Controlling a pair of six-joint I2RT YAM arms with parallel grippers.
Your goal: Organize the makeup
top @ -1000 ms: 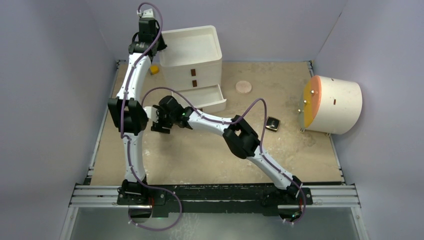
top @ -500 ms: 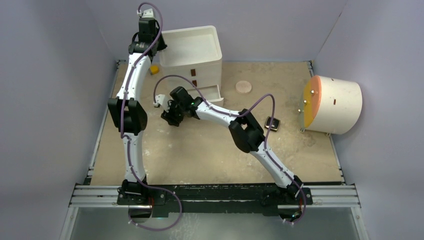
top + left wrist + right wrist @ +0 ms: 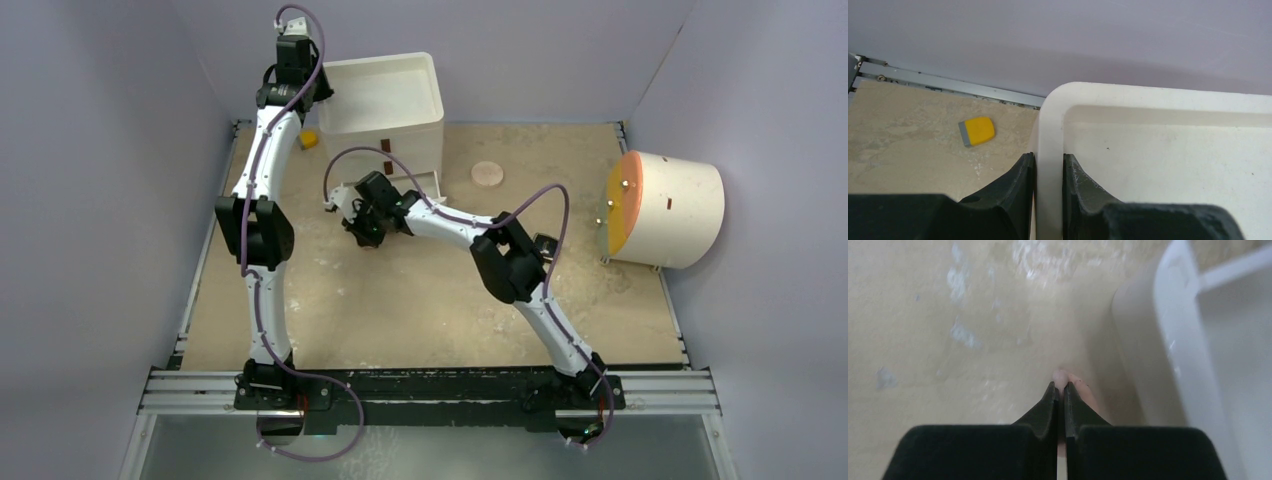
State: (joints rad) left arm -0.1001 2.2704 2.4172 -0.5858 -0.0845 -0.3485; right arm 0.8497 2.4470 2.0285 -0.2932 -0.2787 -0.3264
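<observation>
My right gripper [image 3: 368, 232] hangs low by the left end of the open drawer [image 3: 428, 184]. In the right wrist view its fingers [image 3: 1060, 386] are shut on a thin peach disc [image 3: 1082, 390], most of it hidden behind them. A second peach disc [image 3: 487, 173] lies on the table right of the drawer unit [image 3: 385, 100]. The black compact [image 3: 545, 242] peeks out beside the right arm's elbow. At the back, my left gripper [image 3: 318, 95] is shut on the unit's top left rim [image 3: 1048, 125], one finger outside and one inside.
A small yellow block [image 3: 309, 139] lies on the table left of the drawer unit, also seen at the left wrist [image 3: 977, 131]. A big cream cylinder with an orange face [image 3: 665, 208] lies at the right edge. The drawer's white wall [image 3: 1168, 340] stands close on the right gripper's right.
The right gripper has moved right and toward the back, up to the drawer, and its jaws have closed from wide open. The drawer sticks out less than before. The left arm has not moved.
</observation>
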